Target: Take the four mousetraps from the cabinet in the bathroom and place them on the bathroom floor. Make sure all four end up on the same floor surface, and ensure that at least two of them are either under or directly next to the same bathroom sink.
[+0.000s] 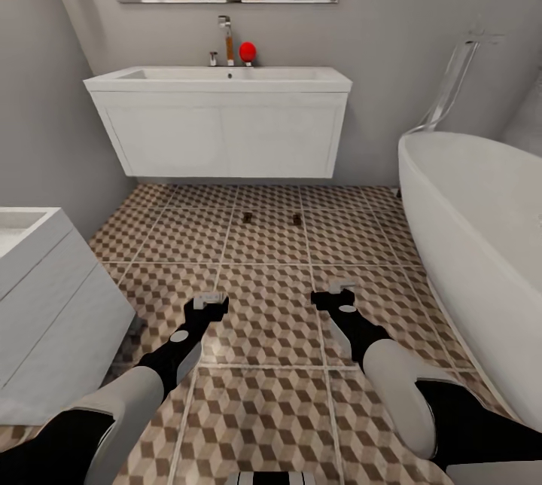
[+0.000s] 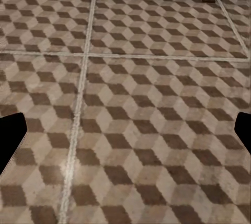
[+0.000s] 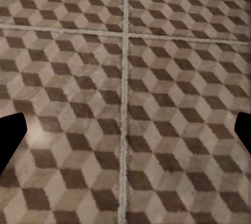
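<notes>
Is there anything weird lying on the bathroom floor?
Yes: two mousetraps lie on the patterned floor in front of the white sink. Both tools, left and right, are open and hold nothing.

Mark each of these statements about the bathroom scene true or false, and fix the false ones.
1. Two mousetraps lie on the floor in front of the sink. True: one mousetrap and a second mousetrap rest on the floor just ahead of the sink.
2. The left tool holds a mousetrap. False: the left tool is open and empty, with bare tiles between its fingers.
3. A bathtub stands to the right of the sink. True: the bathtub is there.
4. The right tool rests on the sink's rim. False: the right tool hangs over the floor, well short of the sink.
5. A red object sits by the tap. True: the red object is beside the tap.
</notes>
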`<state>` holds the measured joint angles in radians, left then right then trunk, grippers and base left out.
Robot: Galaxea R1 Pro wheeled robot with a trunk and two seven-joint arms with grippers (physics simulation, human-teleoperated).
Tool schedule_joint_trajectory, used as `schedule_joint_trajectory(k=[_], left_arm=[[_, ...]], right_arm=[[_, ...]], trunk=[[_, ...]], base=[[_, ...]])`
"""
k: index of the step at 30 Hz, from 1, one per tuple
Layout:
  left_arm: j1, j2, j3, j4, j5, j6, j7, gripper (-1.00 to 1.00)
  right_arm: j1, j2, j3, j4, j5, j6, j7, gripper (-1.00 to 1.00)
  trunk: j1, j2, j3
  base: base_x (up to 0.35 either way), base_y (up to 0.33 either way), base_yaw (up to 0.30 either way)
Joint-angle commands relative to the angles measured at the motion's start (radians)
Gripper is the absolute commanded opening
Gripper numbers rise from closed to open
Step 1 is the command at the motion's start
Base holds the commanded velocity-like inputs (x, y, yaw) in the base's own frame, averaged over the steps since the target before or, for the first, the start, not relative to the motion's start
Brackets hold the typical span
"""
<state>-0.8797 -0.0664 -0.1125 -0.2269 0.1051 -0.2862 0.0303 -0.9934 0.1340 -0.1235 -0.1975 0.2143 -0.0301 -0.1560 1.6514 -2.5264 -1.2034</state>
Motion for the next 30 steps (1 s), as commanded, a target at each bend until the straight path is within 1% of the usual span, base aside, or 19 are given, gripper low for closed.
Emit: schedule_joint_trajectory(k=[1,30], left_arm=[[-0.001,0.0,-0.009,0.001,0.011,-0.004,0.003,1.0],[0.0,-0.002,-0.009,0.015,0.01,-0.001,0.004,1.0]], right_arm=[[-0.001,0.001,-0.008,0.001,0.01,-0.003,-0.002,1.0],[-0.001,0.003,-0.007,0.006,0.01,-0.01,-0.005,1.0]], trunk=[[-0.001,0.0,0.003],[-0.014,0.007,0.115]], base=[[0.0,0.0,0.0],[0.0,0.0,0.0]])
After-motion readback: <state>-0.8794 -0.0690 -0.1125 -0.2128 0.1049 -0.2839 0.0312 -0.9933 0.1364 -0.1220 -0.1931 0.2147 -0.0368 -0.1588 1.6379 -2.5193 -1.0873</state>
